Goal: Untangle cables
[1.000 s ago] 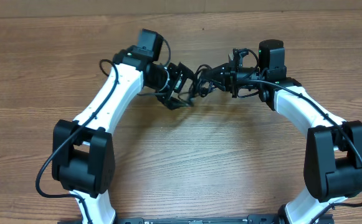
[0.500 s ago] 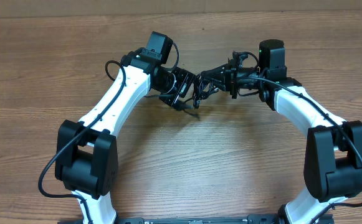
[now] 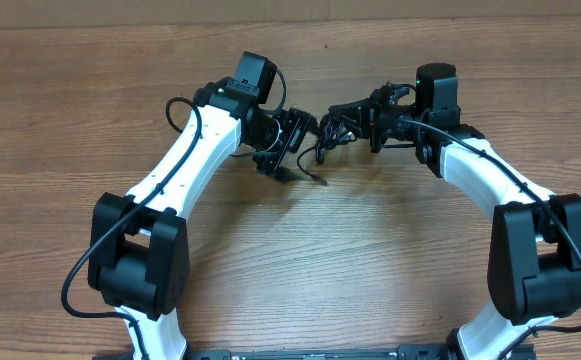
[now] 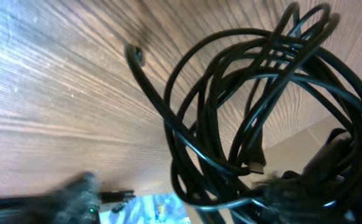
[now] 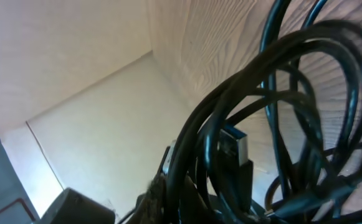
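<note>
1. The cables (image 3: pixel 323 138) hang as one knotted bundle between the two grippers, over the far middle of the wooden table (image 3: pixel 370 250). The bundle's long axis runs left to right, and one loose tail points toward the robot's base.
2. The right gripper (image 3: pixel 342 112) is clamped on the bundle's right side. The left gripper (image 3: pixel 292 135) touches the other side, but its jaws are open and hold nothing.
3. Blurred coils fill both wrist views; a plug (image 5: pixel 233 148) shows in the right one.
4. Compared with half a second ago, the right gripper has drawn back toward the far edge, taking the bundle with it.
</note>
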Tool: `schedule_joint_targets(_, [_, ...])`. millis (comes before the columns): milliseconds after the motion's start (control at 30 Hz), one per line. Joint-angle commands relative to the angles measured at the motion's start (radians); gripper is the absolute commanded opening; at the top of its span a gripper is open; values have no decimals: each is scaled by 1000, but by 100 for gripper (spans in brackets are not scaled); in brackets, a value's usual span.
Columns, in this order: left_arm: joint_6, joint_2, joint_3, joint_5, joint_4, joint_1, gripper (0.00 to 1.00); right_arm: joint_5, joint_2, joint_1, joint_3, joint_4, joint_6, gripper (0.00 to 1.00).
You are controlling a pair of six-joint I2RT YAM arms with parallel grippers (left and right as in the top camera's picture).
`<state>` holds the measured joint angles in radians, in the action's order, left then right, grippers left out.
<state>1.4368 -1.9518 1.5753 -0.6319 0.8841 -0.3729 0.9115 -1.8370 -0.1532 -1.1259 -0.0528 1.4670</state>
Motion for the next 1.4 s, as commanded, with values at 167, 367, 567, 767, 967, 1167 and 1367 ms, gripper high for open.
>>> schedule_joint_targets(167, [60, -6, 8, 133, -37, -8, 6, 11, 29, -37, -20, -14, 109, 4])
schedule_joint_targets(367, [-95, -6, 8, 328, -58, 6, 4, -5, 29, -54, -20, -14, 27, 4])
schedule_joint_targets(567, [-285, 0, 8, 349, -58, 101, 4, -103, 29, -46, -20, 30, -307, 4])
schedule_joint_targets(767, [-439, 8, 19, 231, -60, 222, 4, -266, 29, -46, -20, 174, -478, 4])
schedule_joint_targets(967, [-524, 8, 19, 89, -46, 264, 70, -264, 29, -50, -20, 147, -414, 4])
schedule_joint_targets(1167, [-412, 8, 19, -138, -47, 263, 100, -187, 29, -52, -20, -96, -117, 4])
schedule_joint_targets(1367, [-150, 8, 19, -219, -47, 259, 100, -155, 29, -96, -20, -316, 79, 4])
